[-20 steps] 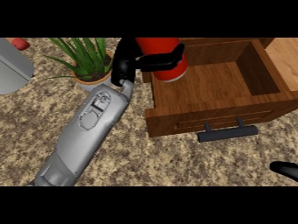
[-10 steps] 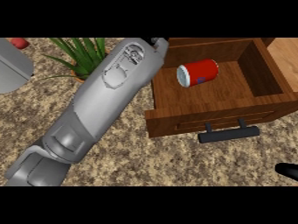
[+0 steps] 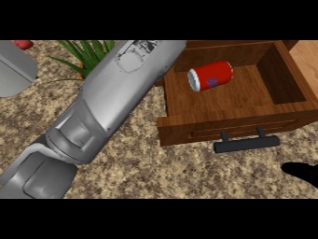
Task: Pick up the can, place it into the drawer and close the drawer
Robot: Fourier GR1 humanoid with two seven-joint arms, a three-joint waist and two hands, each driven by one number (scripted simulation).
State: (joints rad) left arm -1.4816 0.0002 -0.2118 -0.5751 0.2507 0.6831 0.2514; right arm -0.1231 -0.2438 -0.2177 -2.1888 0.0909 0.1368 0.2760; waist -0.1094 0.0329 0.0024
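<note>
At the far left a grey rounded object (image 3: 6, 67) lies on the speckled counter (image 3: 154, 172), with a small red thing (image 3: 24, 44) just above it at the top edge; what either is cannot be told. Next to them the green leaves of a plant (image 3: 86, 51) spread out, partly hidden behind the left forearm (image 3: 106, 107), which rises on a slant from the lower left to the top of the view. The left hand itself is out of sight past the top edge. To the right of the forearm stands the open wooden drawer (image 3: 223, 126), its dark handle (image 3: 247, 144) facing the lower edge. The red can (image 3: 211, 76) lies on its side on the drawer floor, near the back left corner, apart from both hands. At the lower right corner only a part of the black right hand (image 3: 316, 176) shows, low over the counter; whether its fingers are spread or curled cannot be told.
</note>
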